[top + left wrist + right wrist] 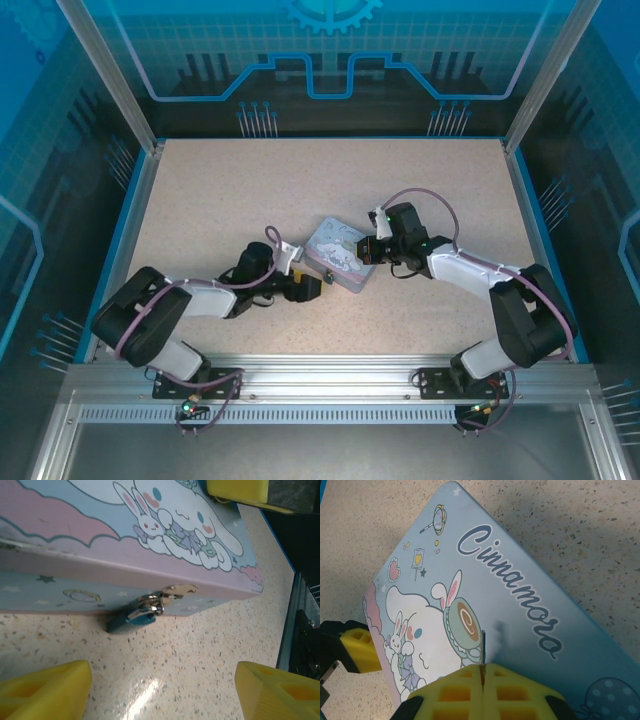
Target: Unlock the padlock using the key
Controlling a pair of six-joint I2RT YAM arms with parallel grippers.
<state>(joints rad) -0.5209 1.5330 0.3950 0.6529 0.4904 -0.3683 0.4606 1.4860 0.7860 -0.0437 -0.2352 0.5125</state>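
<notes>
- Padlock (132, 620): blue body, silvery shackle. It hangs from the clasp (175, 591) on the side wall of the tin (100, 555), and its body rests on the speckled worktop (150, 670) against the tin's lower edge.
- Left hand (160, 692): fingers spread wide apart with nothing between them. The padlock lies just ahead of the gap, a little left of centre, untouched.
- Right hand (483, 669): fingers pressed together, clamped on the key (483, 647). The thin dark blade pokes out past the fingertips, above the tin's printed lid.
- In the top view the two hands sit at opposite sides of the tin, left hand at the near-left side and right hand at the far-right edge. The key is over the lid and the padlock is on the left hand's side.
- Tin: lid down, cartoon rabbit print. The inside cannot be seen.
- Count: one padlock, one key, one tin, two hands.
</notes>
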